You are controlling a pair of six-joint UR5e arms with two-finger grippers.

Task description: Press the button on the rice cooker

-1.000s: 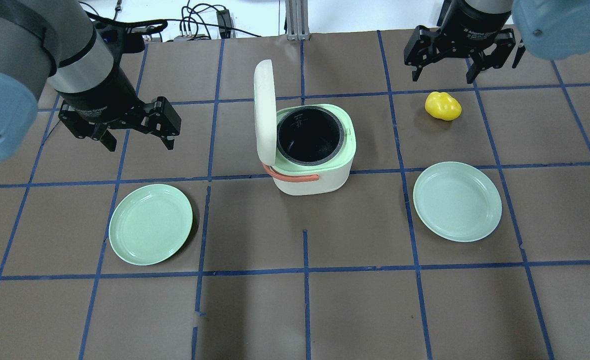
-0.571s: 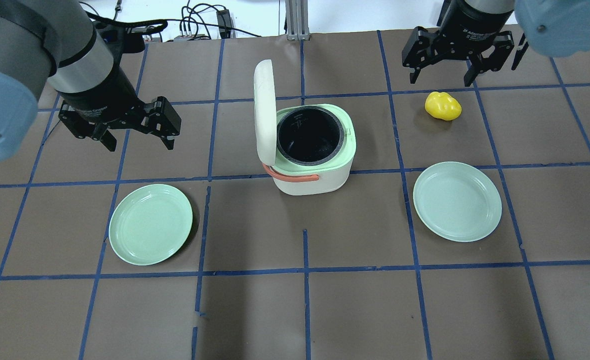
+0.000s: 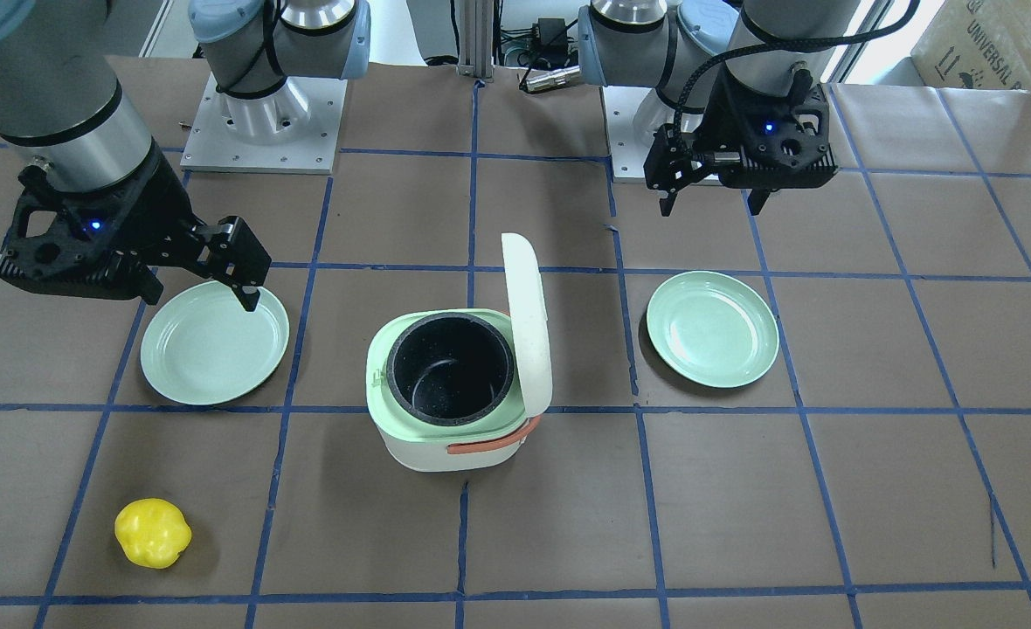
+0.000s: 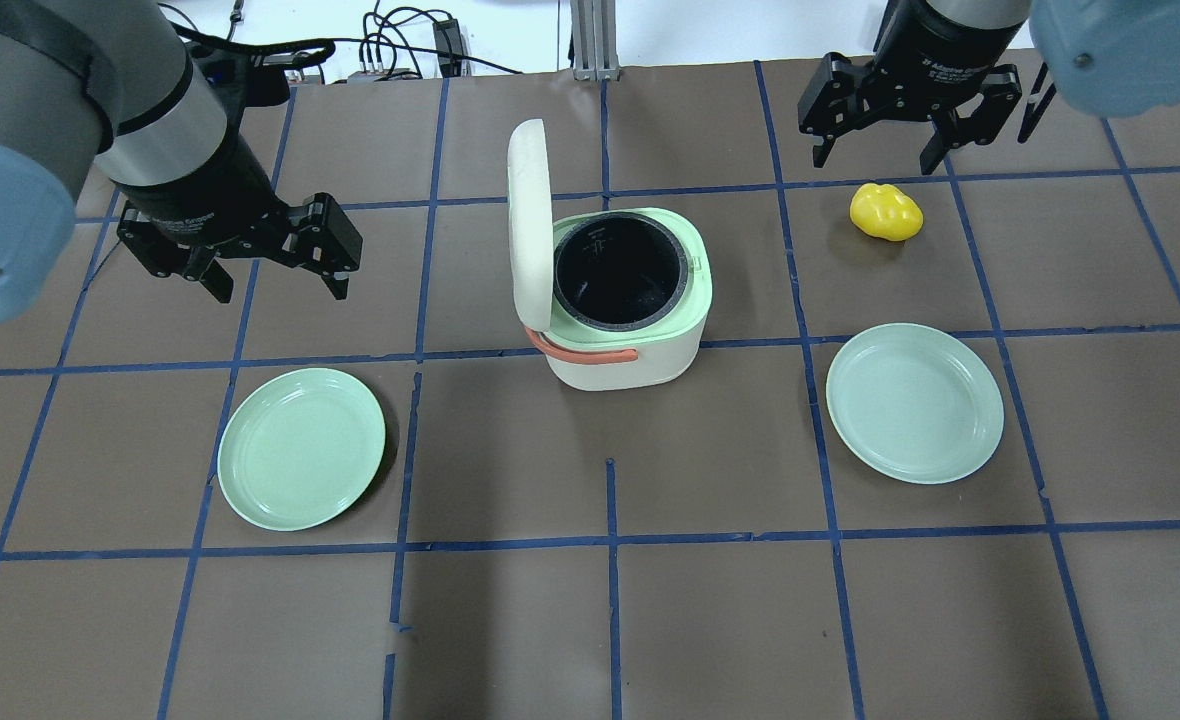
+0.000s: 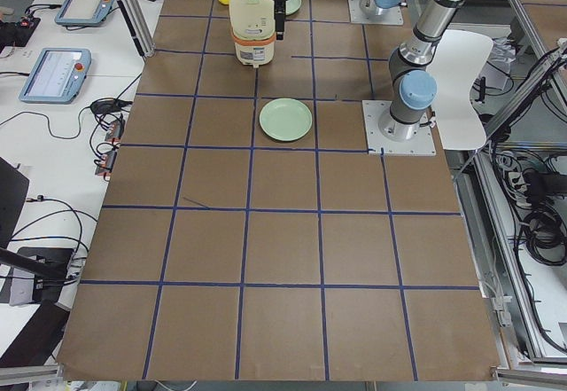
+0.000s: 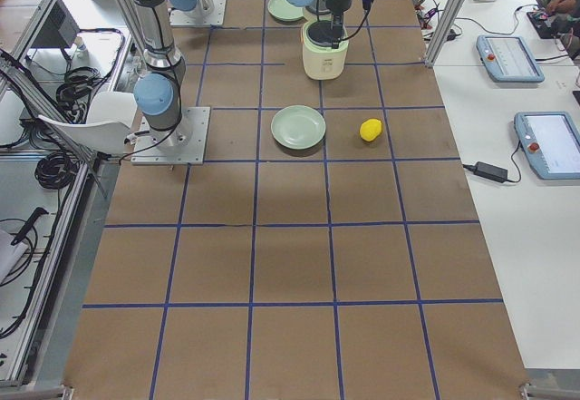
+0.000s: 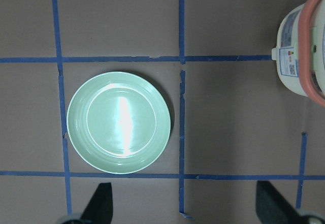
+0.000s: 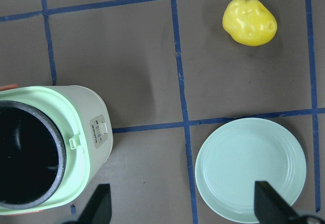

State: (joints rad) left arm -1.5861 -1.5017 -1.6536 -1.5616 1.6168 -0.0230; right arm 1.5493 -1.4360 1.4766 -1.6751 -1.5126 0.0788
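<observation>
The rice cooker [image 4: 622, 300] stood in the middle of the table [image 4: 610, 620], between my two arms and touching neither. Its lid [image 4: 530, 225] was up on edge along its left side, so the black inner pot [image 4: 618, 272] and pale green rim lay open to view. The orange-red strap handle [image 4: 585, 352] lay down against the white body. From my right wrist I could see a small labelled tab [image 8: 103, 127] on the cooker's right face.

My left gripper [image 4: 280, 290] hung above the table well to the left of the cooker, with its fingers spread wide and nothing between them. Nearer to me on that side lay a mint-green plate [image 4: 302, 448], bare, and my left wrist camera looked straight down on it.

My right gripper [image 4: 872, 160] hung at the far right, also with its fingers wide apart and holding nothing. A lumpy yellow object [image 4: 886, 212] lay on the table just on the near side of it, apart from the fingers. A second green plate [image 4: 915, 402] lay nearer still, to the right of the cooker and clear of it.
</observation>
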